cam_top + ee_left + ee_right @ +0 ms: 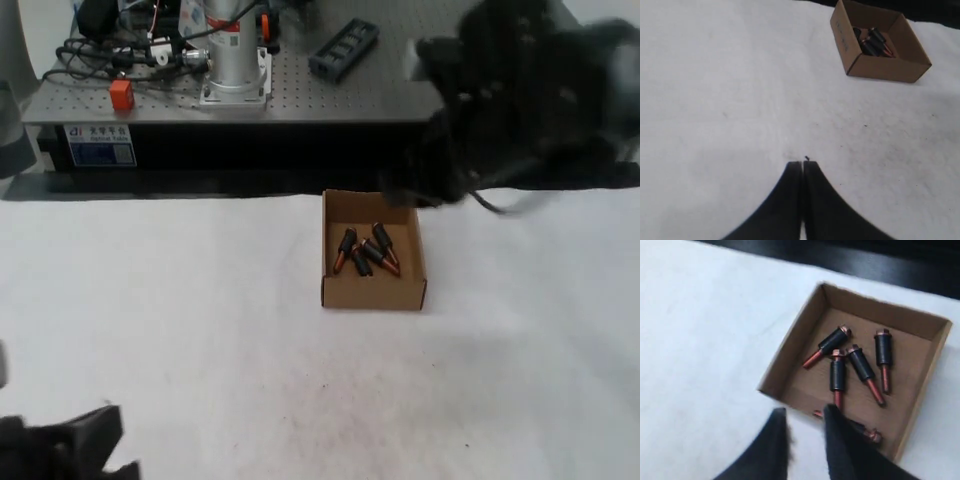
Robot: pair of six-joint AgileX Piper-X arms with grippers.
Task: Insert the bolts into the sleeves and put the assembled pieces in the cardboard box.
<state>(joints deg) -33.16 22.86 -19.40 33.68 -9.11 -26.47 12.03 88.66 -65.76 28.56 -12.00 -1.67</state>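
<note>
Between my left fingertips there's zero gap: left gripper [803, 164] is pressed tight together, holding nothing, hovering over plain white cloth [715, 100] with loads of open room on every side. Well ahead of it sits the cardboard box [880, 67], an open-topped tray with thin brown walls. My right gripper [805, 412] is spread a little, nothing pinched, tips right over that box's near rim. Just past them, inside, lie the assembled pieces [837, 374]: coppery bolts [875, 391] in matte black sleeves [882, 350], flat and loosely scattered, one partly hidden behind a finger. Cloth looks soft, faintly fuzzy.
</note>
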